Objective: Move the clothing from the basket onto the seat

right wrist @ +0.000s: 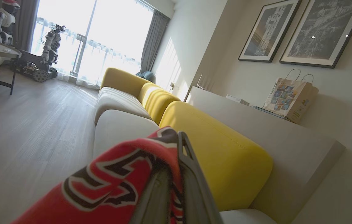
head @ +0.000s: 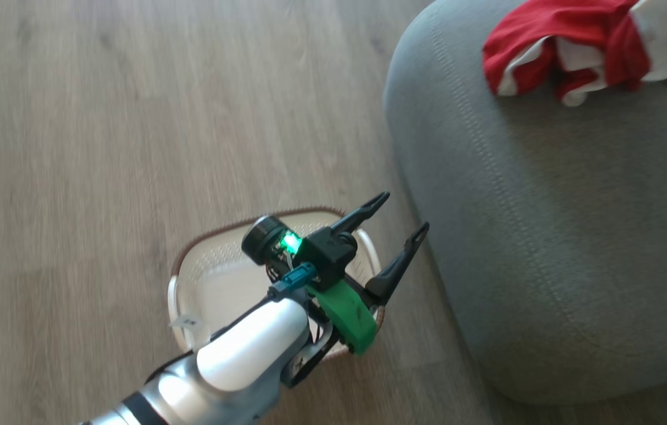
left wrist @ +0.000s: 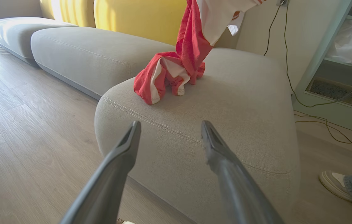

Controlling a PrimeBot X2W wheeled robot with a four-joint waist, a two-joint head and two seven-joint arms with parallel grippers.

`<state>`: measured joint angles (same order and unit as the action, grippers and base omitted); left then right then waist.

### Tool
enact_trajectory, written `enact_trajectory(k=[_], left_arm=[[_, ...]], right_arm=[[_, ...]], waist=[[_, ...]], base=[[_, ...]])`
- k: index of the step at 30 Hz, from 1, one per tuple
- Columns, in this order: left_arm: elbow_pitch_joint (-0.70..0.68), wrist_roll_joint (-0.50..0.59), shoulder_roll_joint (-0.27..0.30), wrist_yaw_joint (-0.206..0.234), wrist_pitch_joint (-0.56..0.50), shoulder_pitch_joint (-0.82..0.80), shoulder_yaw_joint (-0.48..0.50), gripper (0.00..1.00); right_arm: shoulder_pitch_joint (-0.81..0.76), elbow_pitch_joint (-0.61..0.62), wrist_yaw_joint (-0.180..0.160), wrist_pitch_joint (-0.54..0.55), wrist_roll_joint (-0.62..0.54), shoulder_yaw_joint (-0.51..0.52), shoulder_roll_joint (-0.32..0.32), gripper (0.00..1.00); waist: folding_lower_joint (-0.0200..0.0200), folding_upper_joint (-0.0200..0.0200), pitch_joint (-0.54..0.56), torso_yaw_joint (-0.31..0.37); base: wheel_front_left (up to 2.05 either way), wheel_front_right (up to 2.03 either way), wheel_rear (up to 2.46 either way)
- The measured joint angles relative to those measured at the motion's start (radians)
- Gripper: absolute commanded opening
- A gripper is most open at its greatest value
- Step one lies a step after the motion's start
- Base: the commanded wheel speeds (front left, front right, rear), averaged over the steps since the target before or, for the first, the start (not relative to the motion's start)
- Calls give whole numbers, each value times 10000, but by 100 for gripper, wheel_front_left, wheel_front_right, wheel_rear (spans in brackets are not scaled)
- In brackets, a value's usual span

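Note:
The red clothing (head: 563,47) with white stripes rests its lower end on the grey seat (head: 546,236) towards the far left. In the left wrist view the clothing (left wrist: 169,71) rises from the seat (left wrist: 241,102) and hangs from above the frame. My right gripper (right wrist: 176,149) is shut on the clothing (right wrist: 110,180), whose black-and-white lettering drapes over its fingers. My left gripper (head: 404,212) is open and holds nothing, hovering above the cream basket (head: 192,271) on the floor beside the seat. Its fingers (left wrist: 123,155) point at the seat's front edge. The arm hides part of the basket's inside.
Wooden floor (head: 133,118) lies left of the seat. More grey cushions (left wrist: 79,53) and yellow backrests (left wrist: 138,18) run along the wall. A person's foot (left wrist: 335,183), loose cables (left wrist: 325,121) and a shelf unit (left wrist: 344,77) are to the seat's right.

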<state>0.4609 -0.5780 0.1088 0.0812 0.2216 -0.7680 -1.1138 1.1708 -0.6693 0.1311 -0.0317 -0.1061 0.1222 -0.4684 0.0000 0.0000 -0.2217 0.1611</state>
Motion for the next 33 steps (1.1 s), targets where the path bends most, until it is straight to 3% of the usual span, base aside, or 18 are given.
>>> enact_trajectory(k=[12,20,25,29,30,31,32,33], left_arm=[[-765,226,376,336,-270,-419,-10,100],[-1097,345,685,424,-456,-656,-31,100],[-1243,345,859,516,-543,-655,-65,100],[-1275,345,932,525,-616,-654,-67,100],[-1302,343,934,554,-616,-654,-67,100],[-1315,341,936,602,-616,-654,-65,100],[-1317,332,945,610,-616,-653,-59,100],[-1315,330,951,612,-614,-651,-52,100]], right_arm=[[572,-1870,0,-991,-2188,2591,54,0],[-325,-2882,0,-1241,-3655,4863,1292,0],[-801,-3551,0,-1452,-4518,5486,1996,0],[-795,-3845,0,-1626,-4893,5800,2184,0],[-792,-3891,0,-1691,-4941,5868,2190,11],[-792,-3929,0,-1730,-4943,5948,2194,46],[-790,-3977,0,-1814,-4959,5996,2211,92],[-790,-4017,0,-1898,-5005,6052,2249,100]], waist=[[1,0,-1507,-886],[2,0,-2288,-1127],[2,0,-2481,-1135],[2,0,-2485,-1054],[2,0,-2474,-1033],[2,0,-2462,-1007],[1,0,-2445,-975],[1,0,-2414,-940]], base=[[0,0,0],[0,0,0],[0,0,0],[0,0,0],[0,0,0],[0,0,0],[0,0,0],[0,0,0]])
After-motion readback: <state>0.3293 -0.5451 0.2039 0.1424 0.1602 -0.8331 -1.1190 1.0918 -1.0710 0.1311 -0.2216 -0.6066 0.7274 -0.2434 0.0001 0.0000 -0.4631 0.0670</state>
